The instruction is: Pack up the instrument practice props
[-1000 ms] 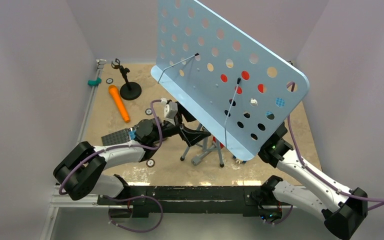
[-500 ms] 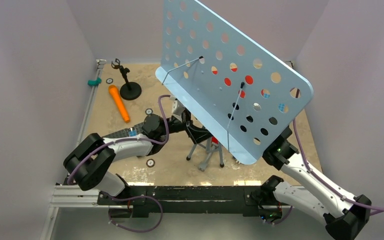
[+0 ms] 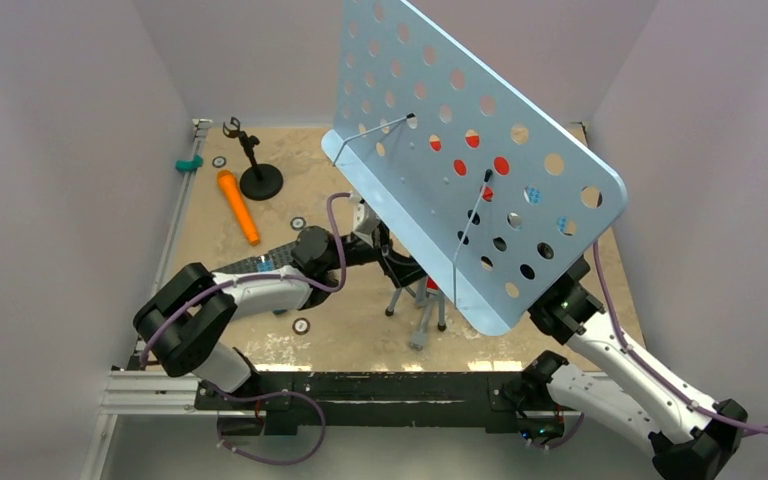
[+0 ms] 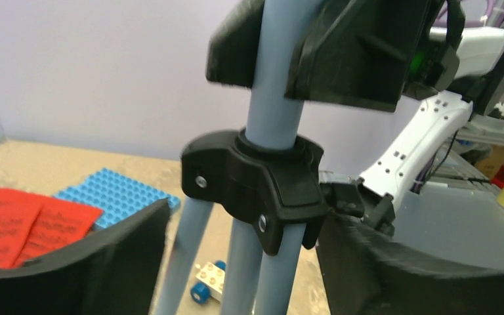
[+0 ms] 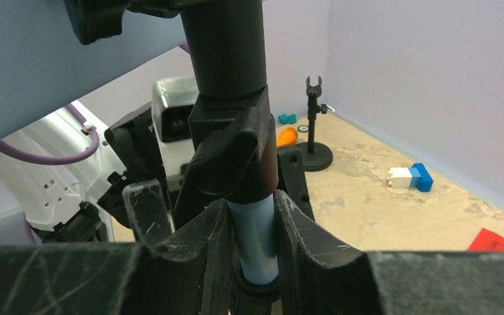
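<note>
The pale-blue perforated music stand (image 3: 460, 140) leans over the middle of the table, its grey tripod (image 3: 422, 300) below it. My right gripper (image 5: 252, 243) is shut on the stand's pole (image 5: 254, 226), just under the black clamp; in the top view the plate hides it. My left gripper (image 4: 243, 262) is open around the tripod legs (image 4: 272, 269) below the black hub (image 4: 256, 177), with gaps on both sides. Red sheet-music pages (image 4: 26, 223) lie on the table. The orange toy microphone (image 3: 238, 207) lies beside the black mic stand (image 3: 258, 175) at the back left.
A blue studded plate (image 4: 118, 197) lies beside the red pages and a grey one (image 3: 255, 266) under my left arm. A white wheeled brick (image 4: 209, 281) sits behind the tripod. White and blue bricks (image 5: 410, 177) and a teal piece (image 3: 189, 164) lie near the walls.
The stand has shifted right and its tripod legs have drawn closer together. My left gripper has followed to the tripod and its jaws have narrowed around the legs. The right grip is unchanged.
</note>
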Robot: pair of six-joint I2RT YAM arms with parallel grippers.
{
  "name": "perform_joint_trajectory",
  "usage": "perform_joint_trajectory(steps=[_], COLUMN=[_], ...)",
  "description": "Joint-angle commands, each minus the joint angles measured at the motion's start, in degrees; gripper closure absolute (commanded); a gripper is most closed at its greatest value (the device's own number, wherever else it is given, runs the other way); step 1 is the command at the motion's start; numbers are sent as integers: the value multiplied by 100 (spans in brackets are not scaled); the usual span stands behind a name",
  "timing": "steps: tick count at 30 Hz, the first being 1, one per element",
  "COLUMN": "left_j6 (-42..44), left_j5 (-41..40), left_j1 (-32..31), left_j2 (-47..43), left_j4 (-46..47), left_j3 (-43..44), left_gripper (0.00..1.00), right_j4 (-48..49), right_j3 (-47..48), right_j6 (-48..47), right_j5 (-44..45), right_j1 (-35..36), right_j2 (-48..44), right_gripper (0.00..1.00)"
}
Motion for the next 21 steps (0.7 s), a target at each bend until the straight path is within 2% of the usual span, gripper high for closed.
perform_joint_trajectory(steps=[1, 3, 12, 21], left_j6=[-156, -62, 187, 345], left_j5=[-265, -366, -1087, -1927], left_j1=[-168, -161, -111, -111], left_j2=[-446, -735, -2406, -3143], left_j4=[-277, -428, -1052, -1273], left_j3=[-317, -564, -1684, -2302], left_gripper=[3, 0, 0, 0], right_j4=[-296, -258, -33, -244], right_j3=[200, 228, 723, 1598], right_j6=[193, 205, 475, 250], right_j5=[-318, -255, -133, 50], right_j1=[126, 126, 112, 102], right_j2=[96, 66, 276, 467], right_gripper=[100, 100, 100, 100])
